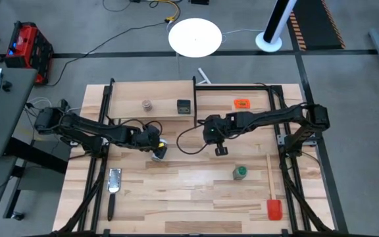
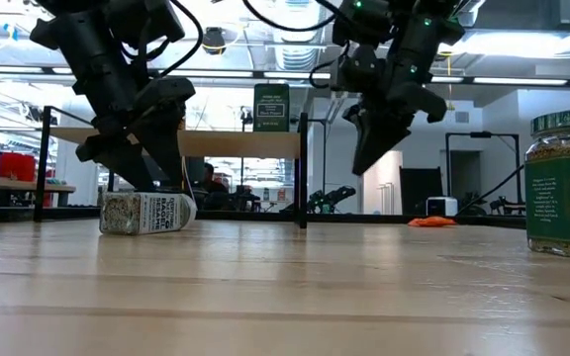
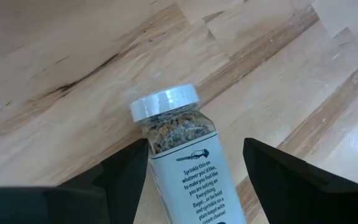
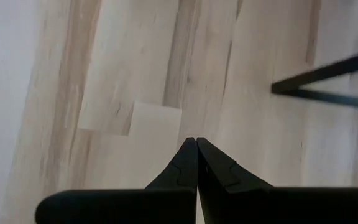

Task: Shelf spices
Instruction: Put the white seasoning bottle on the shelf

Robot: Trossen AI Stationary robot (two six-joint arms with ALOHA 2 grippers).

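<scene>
The clear jar with the white lid (image 3: 185, 155) lies on its side on the table, also in the low view (image 2: 146, 212). My left gripper (image 3: 194, 149) is open and reaches down over it, one finger on each side of the jar's upper body. My right gripper (image 4: 196, 146) is shut and hangs above the table's middle (image 1: 220, 146), holding nothing. The shelf (image 1: 133, 99) stands at the far left. On it stand the brownish jar (image 1: 147, 105) and the black tin (image 1: 183, 106). The green-lidded jar (image 1: 240, 172) stands upright on the table, to the right. My left gripper has one finger (image 3: 129, 171) close against the jar's side just below the lid (image 3: 151, 146). I cannot tell whether it touches. The other finger (image 3: 272, 171) stands clear of the jar. The jar lies along the fingers, flat on the table.
A flat orange tag (image 1: 242, 103) lies at the far right. A red-headed spatula with a wooden handle (image 1: 272, 191) lies near the right edge. A metal grater with a dark handle (image 1: 114, 183) lies at the near left. Black frame bars run along both table sides.
</scene>
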